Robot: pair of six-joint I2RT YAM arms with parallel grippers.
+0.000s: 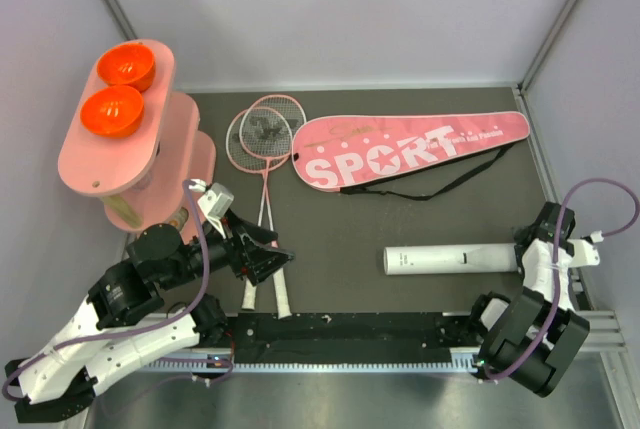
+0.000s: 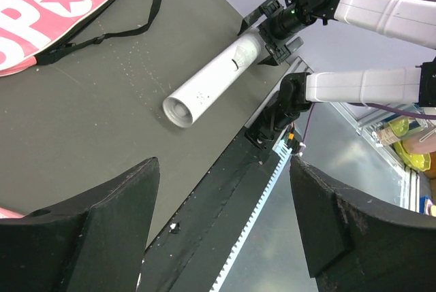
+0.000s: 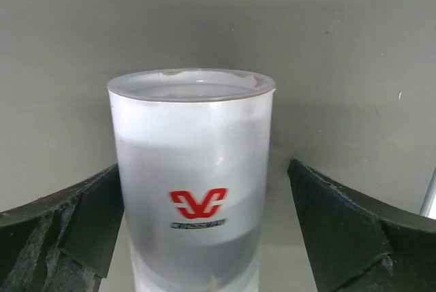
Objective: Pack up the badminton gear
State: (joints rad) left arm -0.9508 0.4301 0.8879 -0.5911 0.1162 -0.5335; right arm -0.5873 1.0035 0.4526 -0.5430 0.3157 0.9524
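The white tube (image 1: 455, 259) lies flat with its right end between the fingers (image 3: 354, 237) of the right claw (image 1: 525, 254), which stand spread, unclamped; left claw (image 1: 275, 254) is open, empty

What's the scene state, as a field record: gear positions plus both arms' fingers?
rackets: two pink-framed rackets with white handles, overlapped on the dark mat, left of the bag
bag: pink racket-shaped bag lettered SPORT, lying flat, black strap along its near side
tube: long white cardboard tube, on its side, near right
left fingers: open, empty, at the racket handles
right fingers: open, straddling the tube's right end
not gear: two orange bowls on pink oval stand
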